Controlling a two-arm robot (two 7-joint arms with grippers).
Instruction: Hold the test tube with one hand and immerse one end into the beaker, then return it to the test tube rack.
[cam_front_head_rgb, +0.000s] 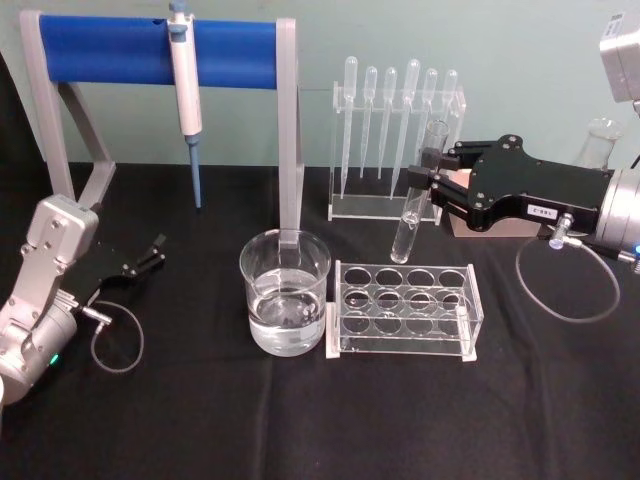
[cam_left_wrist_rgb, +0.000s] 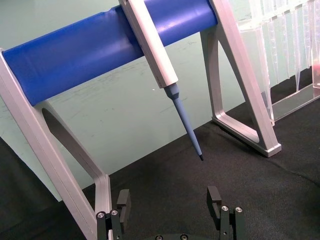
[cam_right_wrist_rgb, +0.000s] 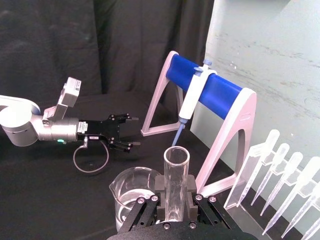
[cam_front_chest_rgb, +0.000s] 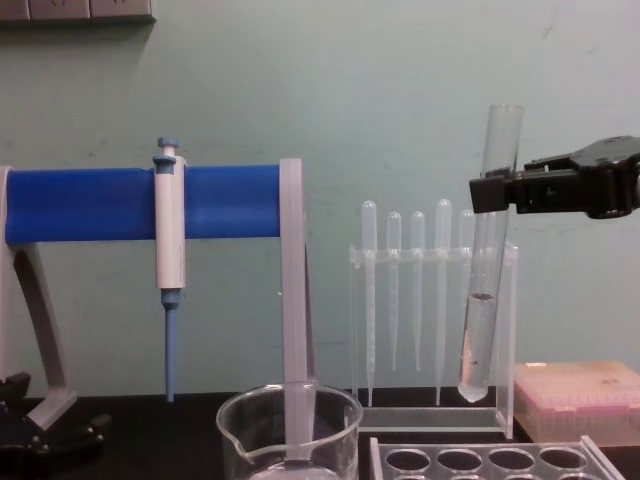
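Head view: the right gripper (cam_front_head_rgb: 432, 182) reaches in from the right edge, its arm level, and is clamped on the tube (cam_front_head_rgb: 408, 225) near the mouth. The tube leans, its round bottom at the frame's centre, just above the far edge of the rack (cam_front_head_rgb: 405, 308). The beaker (cam_front_head_rgb: 285, 292), part full of water, stands touching the rack's left end. The left gripper (cam_front_head_rgb: 150, 255) rests low at the left edge, fingers apart, well away from the glassware. Pipettes (cam_front_head_rgb: 398, 130) stand behind the tube, and a pipettor (cam_front_head_rgb: 185, 85) hangs on the blue stand (cam_front_head_rgb: 120, 50) at upper left.

Left wrist view: the left gripper (cam_left_wrist_rgb: 169, 201) shows its spread fingers over black cloth, with the pipettor tip (cam_left_wrist_rgb: 189, 125) above them.

Right wrist view: looking down the tube's open mouth (cam_right_wrist_rgb: 176, 182), with the fingers (cam_right_wrist_rgb: 192, 192) pressed on both sides. The beaker (cam_right_wrist_rgb: 131, 197) sits at lower left.

Chest view: from the side the tube (cam_front_chest_rgb: 484, 300) hangs nearly upright, clear of the rack (cam_front_chest_rgb: 480, 460), with a little liquid in its lower part. A pink box (cam_front_chest_rgb: 580, 400) sits at lower right.
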